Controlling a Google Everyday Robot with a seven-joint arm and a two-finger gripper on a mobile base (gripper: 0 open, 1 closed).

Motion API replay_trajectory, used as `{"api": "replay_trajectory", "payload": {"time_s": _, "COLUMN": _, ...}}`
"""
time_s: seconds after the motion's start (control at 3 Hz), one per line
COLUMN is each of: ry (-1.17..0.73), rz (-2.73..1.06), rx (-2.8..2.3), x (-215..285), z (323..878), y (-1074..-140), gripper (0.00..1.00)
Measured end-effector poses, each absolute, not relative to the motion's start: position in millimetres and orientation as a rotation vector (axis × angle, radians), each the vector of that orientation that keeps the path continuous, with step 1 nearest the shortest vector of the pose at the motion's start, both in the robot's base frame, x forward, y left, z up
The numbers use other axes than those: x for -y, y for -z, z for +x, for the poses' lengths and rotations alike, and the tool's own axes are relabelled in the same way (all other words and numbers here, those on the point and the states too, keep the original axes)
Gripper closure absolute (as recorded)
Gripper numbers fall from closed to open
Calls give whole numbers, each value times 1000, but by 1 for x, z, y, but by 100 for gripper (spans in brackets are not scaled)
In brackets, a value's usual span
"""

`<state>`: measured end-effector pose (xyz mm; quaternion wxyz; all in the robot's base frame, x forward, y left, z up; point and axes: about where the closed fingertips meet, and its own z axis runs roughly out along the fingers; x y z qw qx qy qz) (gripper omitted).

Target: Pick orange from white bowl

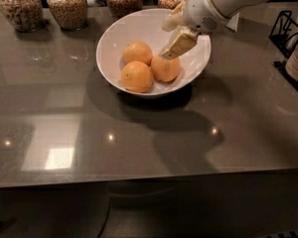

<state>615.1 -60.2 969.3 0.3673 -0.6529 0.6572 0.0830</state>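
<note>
Cream gripper (168, 51) above bowl's (111, 39) right orange (166, 71)

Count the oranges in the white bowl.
3, all in the white bowl: the back-left orange, the front orange, and the right orange, just below the claw. None appears hidden.

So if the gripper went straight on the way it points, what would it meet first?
Probably the right-hand orange in the white bowl: the gripper points down-left and its tip sits just above that fruit. Depth is unclear, so any gap can't be judged.
</note>
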Motion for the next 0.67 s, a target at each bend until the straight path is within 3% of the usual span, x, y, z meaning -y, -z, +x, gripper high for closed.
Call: {"api": "replay_trajectory", "payload": {"time_s": 0.67, "ry": -160, "rz": -1784, "rx": -1718, "x": 53, "z": 620, "y": -933, "gripper": 39}}
